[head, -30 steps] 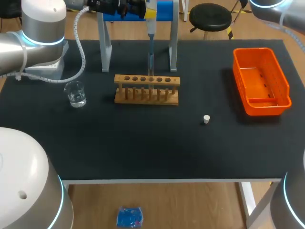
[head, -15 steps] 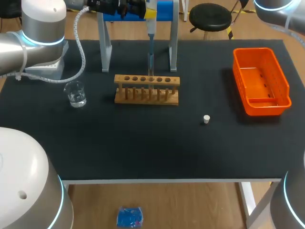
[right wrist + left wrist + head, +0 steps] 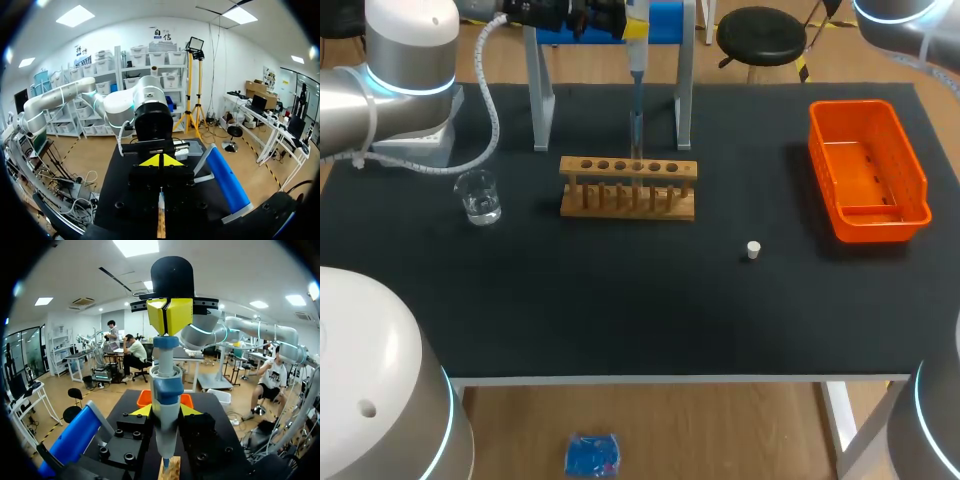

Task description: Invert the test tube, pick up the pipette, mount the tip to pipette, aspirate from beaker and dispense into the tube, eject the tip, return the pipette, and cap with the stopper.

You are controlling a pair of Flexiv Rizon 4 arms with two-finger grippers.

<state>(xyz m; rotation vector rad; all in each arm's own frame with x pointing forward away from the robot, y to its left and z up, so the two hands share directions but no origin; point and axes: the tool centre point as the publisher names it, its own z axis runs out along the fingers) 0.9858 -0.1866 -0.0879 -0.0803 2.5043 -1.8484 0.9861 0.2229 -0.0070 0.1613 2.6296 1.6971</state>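
My left pincer (image 3: 166, 412) is clamped on the white and blue plastic pipette (image 3: 166, 385), one yellow tip on either side of its body, holding it upright. My right pincer (image 3: 160, 161) has its two yellow tips pressed together with nothing between them. In the left wrist view it sits directly over the pipette's top end, but I cannot tell whether it touches.

In the head view the pipette hangs straight down in front of the blue pipette stand with pale grey legs (image 3: 539, 90). Its thin lower end reaches the row of holes along the top of the light wooden test tube rack (image 3: 628, 187), near the middle of the row.

The rack stands on the black-covered desk (image 3: 620, 310), toward the far side. The small clear glass beaker (image 3: 478, 196), with a little liquid in it, stands on the rack's left, apart from it. The small white stopper (image 3: 753, 250) lies alone on the black surface, nearer the front than the rack and to its right. The orange plastic basket (image 3: 917, 175) sits at the right side of the desk, well apart from the rest.

My left arm (image 3: 380, 90) enters from the far left corner and my right arm (image 3: 905, 25) from the far right corner.
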